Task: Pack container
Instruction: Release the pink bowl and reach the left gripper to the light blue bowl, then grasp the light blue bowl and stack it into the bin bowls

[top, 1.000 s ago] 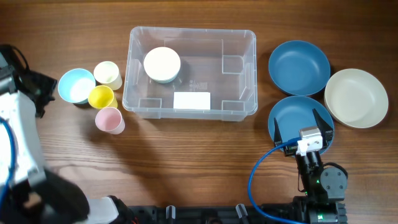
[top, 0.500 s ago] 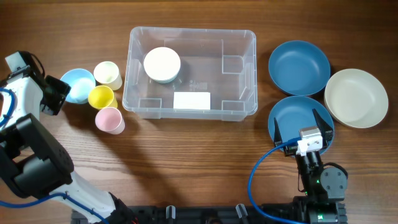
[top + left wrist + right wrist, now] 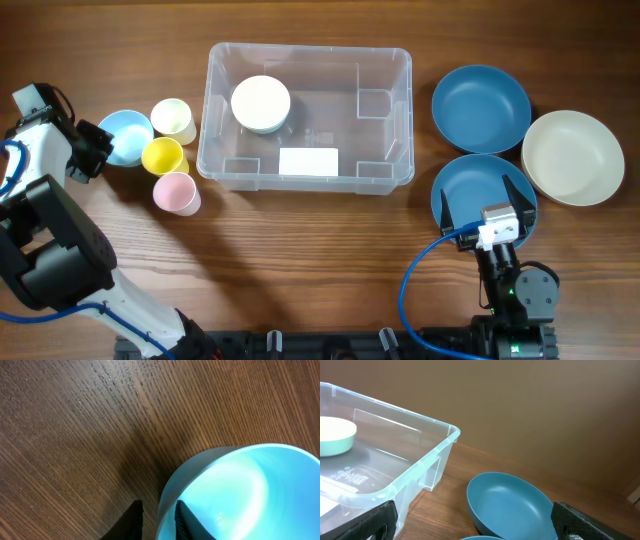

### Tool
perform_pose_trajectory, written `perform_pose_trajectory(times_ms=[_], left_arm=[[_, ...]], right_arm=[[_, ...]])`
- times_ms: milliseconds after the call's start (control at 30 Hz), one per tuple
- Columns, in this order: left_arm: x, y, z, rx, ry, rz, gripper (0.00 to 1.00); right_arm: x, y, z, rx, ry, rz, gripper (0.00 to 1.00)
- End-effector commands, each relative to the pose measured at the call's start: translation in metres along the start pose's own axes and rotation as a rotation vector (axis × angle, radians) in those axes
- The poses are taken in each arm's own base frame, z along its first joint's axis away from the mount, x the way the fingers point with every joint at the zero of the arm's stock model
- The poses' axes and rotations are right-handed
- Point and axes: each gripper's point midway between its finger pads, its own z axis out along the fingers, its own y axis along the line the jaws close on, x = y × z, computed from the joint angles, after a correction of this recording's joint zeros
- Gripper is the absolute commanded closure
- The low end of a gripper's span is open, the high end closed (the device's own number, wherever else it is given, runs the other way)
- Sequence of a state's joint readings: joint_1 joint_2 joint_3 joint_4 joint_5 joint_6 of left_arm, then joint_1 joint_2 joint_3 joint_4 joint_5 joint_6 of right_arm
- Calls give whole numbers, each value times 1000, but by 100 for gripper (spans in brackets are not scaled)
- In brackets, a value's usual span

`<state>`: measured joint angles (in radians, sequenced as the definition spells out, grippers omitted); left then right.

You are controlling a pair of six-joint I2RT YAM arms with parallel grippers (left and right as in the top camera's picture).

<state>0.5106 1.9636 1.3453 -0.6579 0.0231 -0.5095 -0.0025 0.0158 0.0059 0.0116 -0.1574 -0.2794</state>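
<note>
The clear container (image 3: 404,120) stands at the table's middle back, with a white label (image 3: 308,161) on its bottom and a pale bowl (image 3: 261,103) inside; it also shows in the right wrist view (image 3: 420,465). My left gripper (image 3: 100,140) is at the left rim of a light blue bowl (image 3: 128,135). In the left wrist view its fingers (image 3: 158,505) straddle the bowl's rim (image 3: 240,490), one inside and one outside, with a small gap showing. My right gripper (image 3: 485,200) is wide open over a dark blue bowl (image 3: 470,185).
A cream cup (image 3: 174,119), a yellow cup (image 3: 163,156) and a pink cup (image 3: 175,192) stand between the light blue bowl and the container. A second dark blue bowl (image 3: 481,106) and a cream bowl (image 3: 572,157) lie at the right.
My left arm has swung in from the left edge to the light blue bowl's rim. The right arm has not moved.
</note>
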Motion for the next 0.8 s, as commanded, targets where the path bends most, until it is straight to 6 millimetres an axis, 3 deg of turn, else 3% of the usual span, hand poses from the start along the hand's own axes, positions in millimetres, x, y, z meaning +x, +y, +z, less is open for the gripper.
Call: perform_pose_trajectory(times_ms=[0, 167, 367, 467, 600, 767], left_arm=[[7, 0, 6, -1, 24, 12, 79], [7, 1, 6, -4, 28, 11, 96], [0, 5, -2, 2, 7, -6, 96], [-11, 9, -19, 18, -30, -31, 96], [-27, 11, -65, 62, -115, -79, 96], [-41, -9, -163, 205, -322, -56, 96]], right_arm=[[-1, 4, 0, -21, -7, -9, 0], [0, 4, 0, -22, -4, -8, 0], [0, 4, 1, -23, 0, -7, 0], [0, 4, 1, -23, 0, -7, 0], [0, 4, 1, -23, 0, -7, 0], [0, 4, 1, -23, 0, -7, 0]])
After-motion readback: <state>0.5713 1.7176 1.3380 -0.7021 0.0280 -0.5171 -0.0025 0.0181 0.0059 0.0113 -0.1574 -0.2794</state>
